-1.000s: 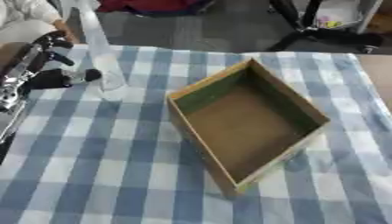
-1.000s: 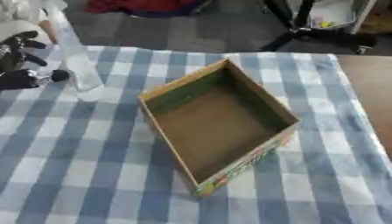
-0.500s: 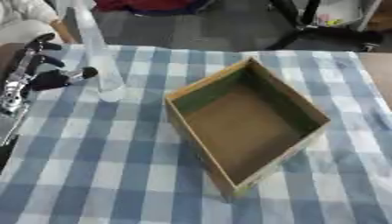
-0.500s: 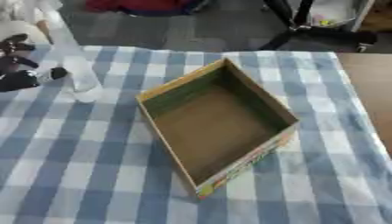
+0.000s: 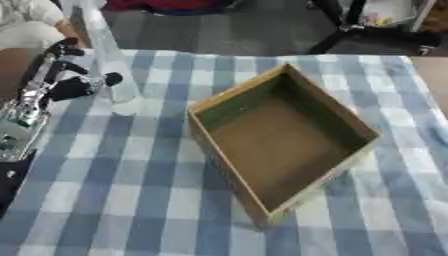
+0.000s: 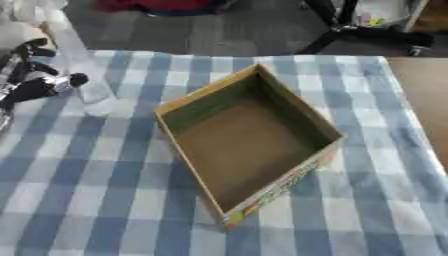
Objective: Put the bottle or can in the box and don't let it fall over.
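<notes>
Left hand (image 5: 61, 82): fingers curling beside bottle (image 5: 109, 65), not closed.
Box (image 5: 280, 140): empty, mid-cloth.
Risk: tall bottle tips (1 nudge suffices).

Clear glossy plastic bottle (image 5: 112, 75), matt cardboard box (image 5: 282, 137) (on checked cloth (image 5: 131, 190)).

Black left hand (image 5: 66, 80) on a silver-jointed forearm (image 5: 22, 117).

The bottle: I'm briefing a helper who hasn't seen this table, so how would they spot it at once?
Start at the blue-and-white checked tablecloth and the open cardboard box in its middle. Look to the far left corner, beside the left robot hand. The bottle stands upright there: tall, clear and see-through, the only such thing on the cloth.
</notes>
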Robot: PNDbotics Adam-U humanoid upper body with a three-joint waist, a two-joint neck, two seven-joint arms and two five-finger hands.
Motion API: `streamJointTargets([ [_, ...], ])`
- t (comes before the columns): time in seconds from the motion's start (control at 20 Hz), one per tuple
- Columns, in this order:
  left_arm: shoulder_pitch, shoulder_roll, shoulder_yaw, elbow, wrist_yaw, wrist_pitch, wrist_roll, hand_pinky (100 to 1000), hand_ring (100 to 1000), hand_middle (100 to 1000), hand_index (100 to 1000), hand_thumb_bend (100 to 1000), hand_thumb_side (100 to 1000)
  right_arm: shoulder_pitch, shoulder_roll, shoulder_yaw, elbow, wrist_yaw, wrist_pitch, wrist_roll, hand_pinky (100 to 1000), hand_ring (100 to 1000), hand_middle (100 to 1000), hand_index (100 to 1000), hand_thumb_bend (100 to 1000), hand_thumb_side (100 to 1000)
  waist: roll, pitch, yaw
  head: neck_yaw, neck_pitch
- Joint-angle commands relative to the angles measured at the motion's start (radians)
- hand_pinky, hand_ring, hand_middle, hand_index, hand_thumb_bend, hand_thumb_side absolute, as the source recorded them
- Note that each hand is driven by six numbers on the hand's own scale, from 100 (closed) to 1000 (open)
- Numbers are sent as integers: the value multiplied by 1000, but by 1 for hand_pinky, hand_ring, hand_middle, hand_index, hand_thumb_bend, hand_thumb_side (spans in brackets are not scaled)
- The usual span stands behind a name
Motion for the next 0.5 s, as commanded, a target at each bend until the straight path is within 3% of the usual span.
streamJointTargets([
  [0.05,-25,23,4,1,-8,-22,-13,968,646,780,947,998,432,-7,-11,-2,-10,7,2,-1,826,901,1000,851,100,767,4,-14,-1,6,-11],
  [0.5,-46,14,5,14,-7,-19,-14,968,644,780,952,1000,429,-9,-13,1,-10,7,3,2,825,901,1000,851,100,767,3,-13,0,14,-18],
])
